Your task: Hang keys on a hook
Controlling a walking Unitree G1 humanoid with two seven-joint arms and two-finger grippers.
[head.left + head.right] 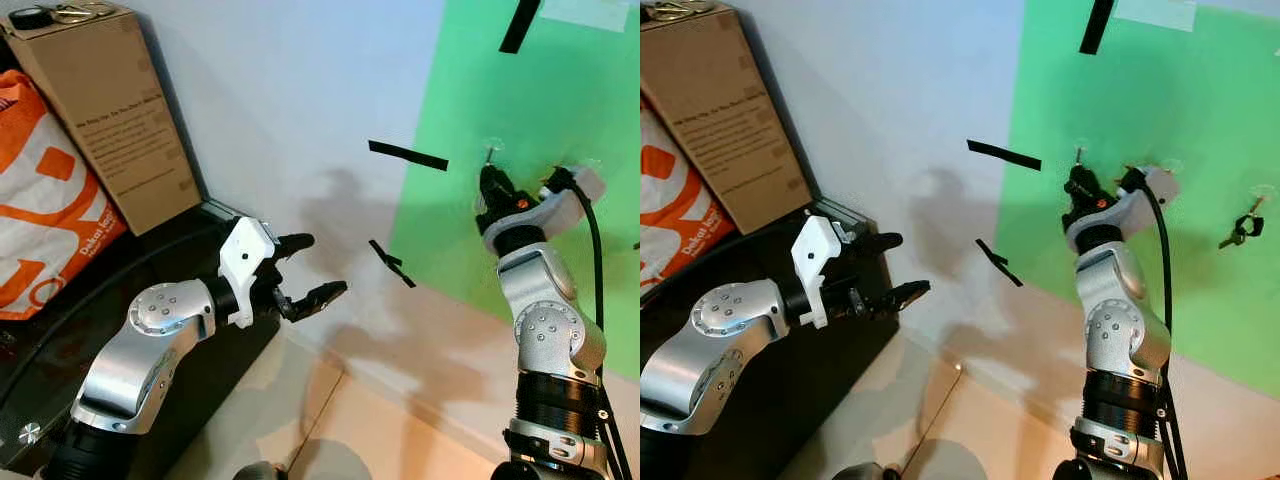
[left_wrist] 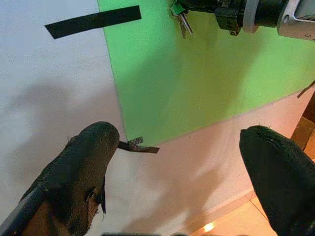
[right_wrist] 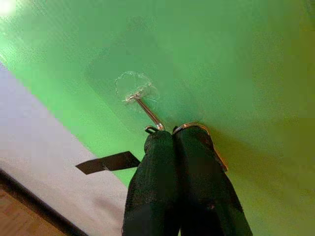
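Observation:
My right gripper [image 1: 490,190] is raised against the green sheet [image 1: 540,100] on the wall, shut on a bunch of keys. In the right wrist view the metal key ring [image 3: 197,129] curves around the closed fingers [image 3: 157,167], and its end is just beside the tip of a clear stick-on hook [image 3: 142,105]. The left wrist view shows the keys [image 2: 182,19] dangling below that gripper. My left gripper [image 1: 310,265] is open and empty, held in mid air in front of the white wall, well to the left of the hook.
A second bunch of keys [image 1: 1240,228] hangs from another hook further right on the green sheet. Black tape strips [image 1: 408,155] mark the wall. At left a cardboard box [image 1: 110,110] and an orange-white bag [image 1: 40,200] stand on a dark surface [image 1: 60,330].

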